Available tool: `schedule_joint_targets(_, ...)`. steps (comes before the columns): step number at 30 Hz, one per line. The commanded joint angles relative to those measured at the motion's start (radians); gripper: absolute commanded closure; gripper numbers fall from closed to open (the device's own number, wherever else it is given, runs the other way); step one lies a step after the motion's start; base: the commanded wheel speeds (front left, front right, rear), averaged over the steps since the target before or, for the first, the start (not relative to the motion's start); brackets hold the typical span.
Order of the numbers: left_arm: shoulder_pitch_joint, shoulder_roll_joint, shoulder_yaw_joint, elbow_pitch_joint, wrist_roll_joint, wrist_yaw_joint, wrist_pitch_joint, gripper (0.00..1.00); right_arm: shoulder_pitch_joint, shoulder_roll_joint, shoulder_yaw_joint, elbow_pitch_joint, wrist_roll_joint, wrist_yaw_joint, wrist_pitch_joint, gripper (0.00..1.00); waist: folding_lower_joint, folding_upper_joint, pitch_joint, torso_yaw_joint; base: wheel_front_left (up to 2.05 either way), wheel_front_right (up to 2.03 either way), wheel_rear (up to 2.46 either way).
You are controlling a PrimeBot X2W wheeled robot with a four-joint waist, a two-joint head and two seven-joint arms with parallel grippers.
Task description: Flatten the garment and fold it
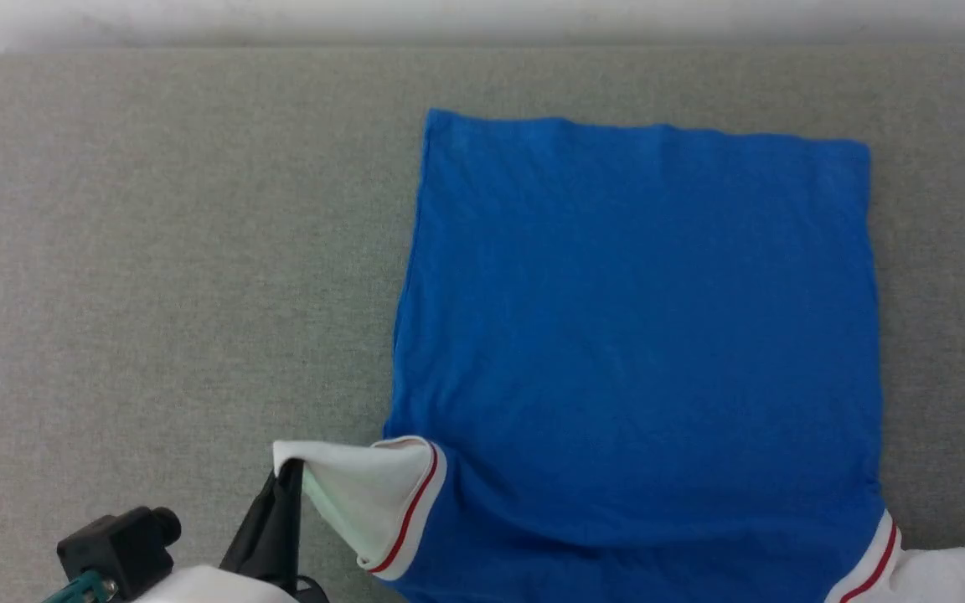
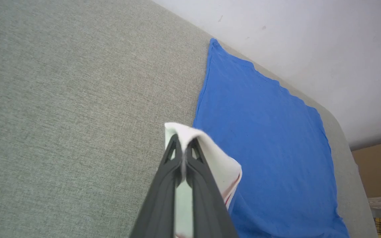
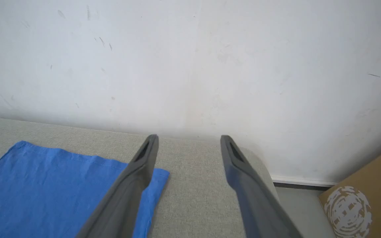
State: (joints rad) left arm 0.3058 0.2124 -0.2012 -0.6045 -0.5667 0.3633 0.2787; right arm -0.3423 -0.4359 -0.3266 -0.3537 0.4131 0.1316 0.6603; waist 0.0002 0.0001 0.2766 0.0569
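Grey fabric surface (image 1: 156,251) carries blue garment (image 1: 642,335), spread flat.

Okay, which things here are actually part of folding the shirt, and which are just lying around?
Part of the job: garment, blue, spread out; white sleeve, pinched by the shut left gripper; right gripper, open and empty; grey padded surface underneath.
Just lying about: cardboard box by the wall.

Bright, even, diffuse. Faint soft shading along the foot of the wall (image 3: 190,66). Mildly soft and grainy; wide-angle bending at wrist-view edges; left gripper (image 2: 184,142) blurred near the lens.
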Motion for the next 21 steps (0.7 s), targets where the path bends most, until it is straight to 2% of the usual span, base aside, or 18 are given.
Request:
schedule_joint_targets(1,-0.025,-0.006,-0.008,-0.005,0.012,0.005,-0.009,1.0,-0.076,-0.002,0.018,0.051,-0.005,-0.001,0.007,0.0,-0.0002,-0.0001,0.079,0.025,0.0,0.0,0.0)
schedule_joint_targets(5,-0.054,-0.018,-0.03,-0.001,0.023,0.002,-0.016,1.0,-0.252,-0.021,0.085,0.222,-0.026,-0.001,0.035,0.0,-0.0002,-0.0001,0.137,0.039,0.0,0.0,0.0)
schedule_joint_targets(10,-0.09,-0.032,-0.05,0.005,0.034,-0.005,-0.028,1.0,-0.383,-0.021,0.16,0.398,-0.067,-0.001,0.055,0.0,-0.0002,-0.0001,0.204,0.055,0.0,0.0,0.0)
schedule_joint_targets(16,-0.131,-0.05,-0.07,0.021,0.033,-0.015,-0.04,1.0,-0.423,-0.027,0.191,0.54,-0.087,-0.001,0.076,0.0,-0.0002,-0.0001,0.266,0.081,0.0,0.0,0.0)
schedule_joint_targets(21,-0.149,-0.054,-0.07,0.031,0.033,-0.02,-0.05,1.0,-0.415,-0.029,0.194,0.593,-0.084,-0.001,0.091,0.0,-0.0002,-0.0001,0.294,0.094,0.0,0.0,0.0)
